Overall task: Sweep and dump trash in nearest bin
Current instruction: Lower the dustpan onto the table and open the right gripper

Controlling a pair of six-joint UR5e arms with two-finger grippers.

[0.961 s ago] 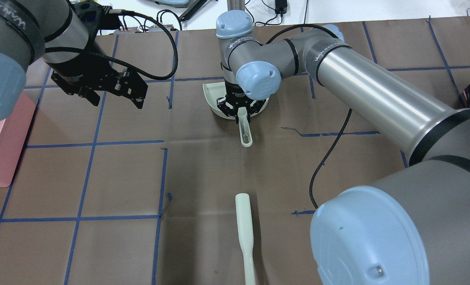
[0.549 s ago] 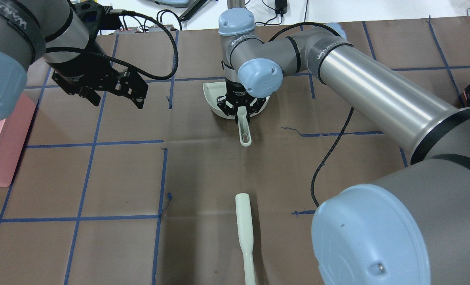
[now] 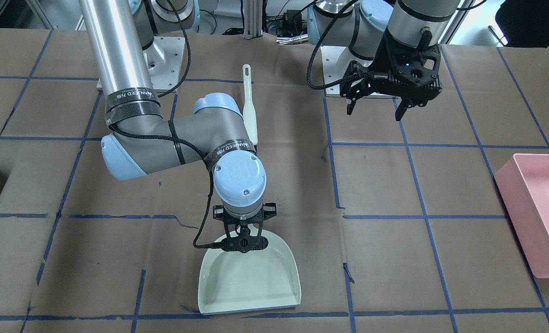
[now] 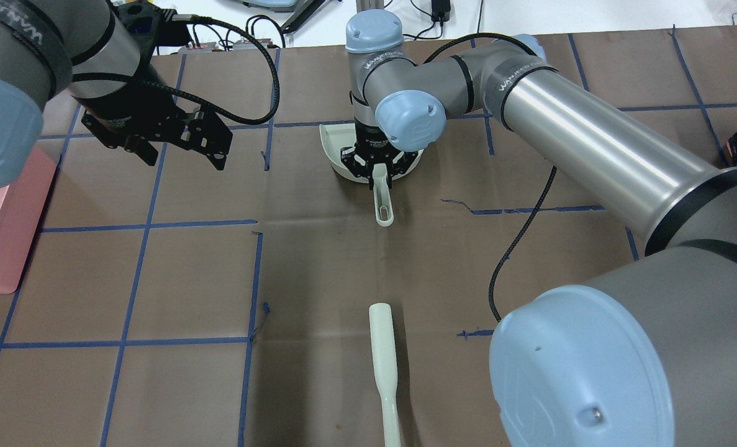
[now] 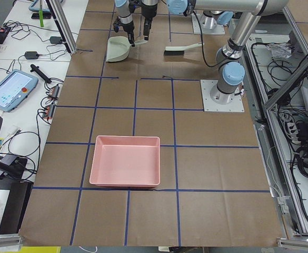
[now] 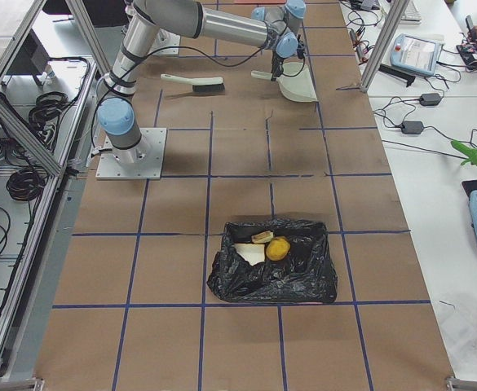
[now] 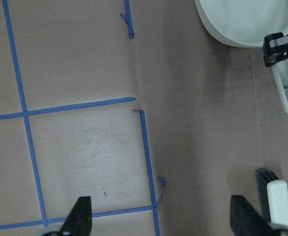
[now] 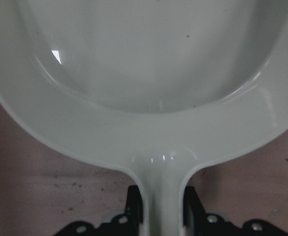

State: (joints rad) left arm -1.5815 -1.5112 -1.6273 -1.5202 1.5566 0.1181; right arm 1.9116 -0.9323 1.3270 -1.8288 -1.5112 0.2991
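Two arms work over the table (image 4: 157, 279), with one hand each. The right hand (image 4: 375, 171) is closed on the handle of the single pale-green dustpan (image 3: 251, 282). The wrist view shows its black fingers (image 8: 134, 201) pressed against both sides of the handle. The dustpan sits near the table's edge across from the robot, about midway along it, and only a few dark specks show on its scoop. I cannot tell whether its lip touches the table.

The left hand (image 4: 176, 152) hangs above the table toward the robot's left. Its fingers (image 7: 80, 216) are spread wide and it holds nothing.

One brush (image 4: 384, 360) with a pale handle lies flat by the robot's own edge of the table. It is roughly in line with the dustpan and well apart from it.

There are two bins. The pink bin (image 5: 125, 167) stands toward the table's end on the robot's left, and its whole pink floor is showing. The black-bagged bin (image 6: 275, 281) stands toward the opposite end, on the robot's right, and holds all the trash. In it are one yellow-brown potato (image 6: 278, 248) and, just beside the potato, what look like two pieces of bread. One is a larger white piece (image 6: 252, 254) and the other a smaller crusted piece (image 6: 262, 237). They are small in that view, so their exact shapes are unclear.
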